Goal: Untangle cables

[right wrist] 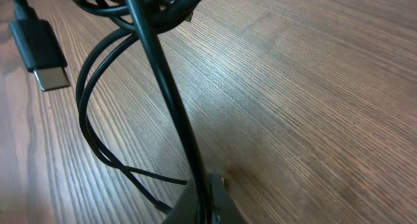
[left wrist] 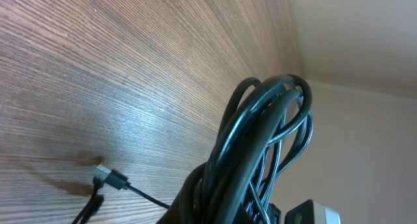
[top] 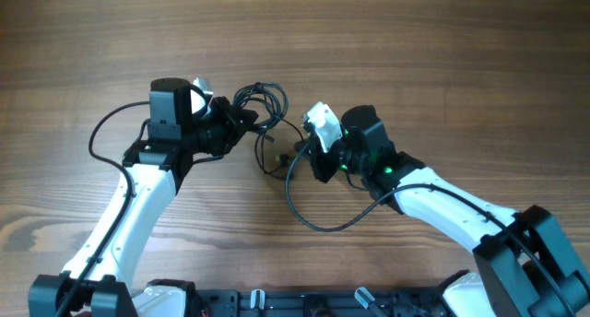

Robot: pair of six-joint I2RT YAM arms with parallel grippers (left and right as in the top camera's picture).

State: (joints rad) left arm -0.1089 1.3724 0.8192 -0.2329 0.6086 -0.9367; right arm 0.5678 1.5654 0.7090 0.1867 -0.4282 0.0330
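Clamping a tangled bunch, the left gripper (top: 247, 122) sat pressed together on the thin black flexible cables (top: 265, 99) just above the centre of the overhead frame, with their loops spilling out toward the top. In the left wrist view that bunch (left wrist: 260, 139) filled the lower right, and a small metal-tipped plug end (left wrist: 108, 178) lay on the wood at lower left. Right of centre, the right gripper (top: 305, 153) was pinched shut on a single strand. In its own view that strand (right wrist: 163, 87) ran from the left into the dark fingers (right wrist: 207, 204) at bottom centre, with a flat black silver-tipped connector (right wrist: 42, 60) at upper left. A brown wood-grain table (top: 424, 41) lay beneath. A thicker black arm wire (top: 309, 220) curved below centre, close beside the loose loops.
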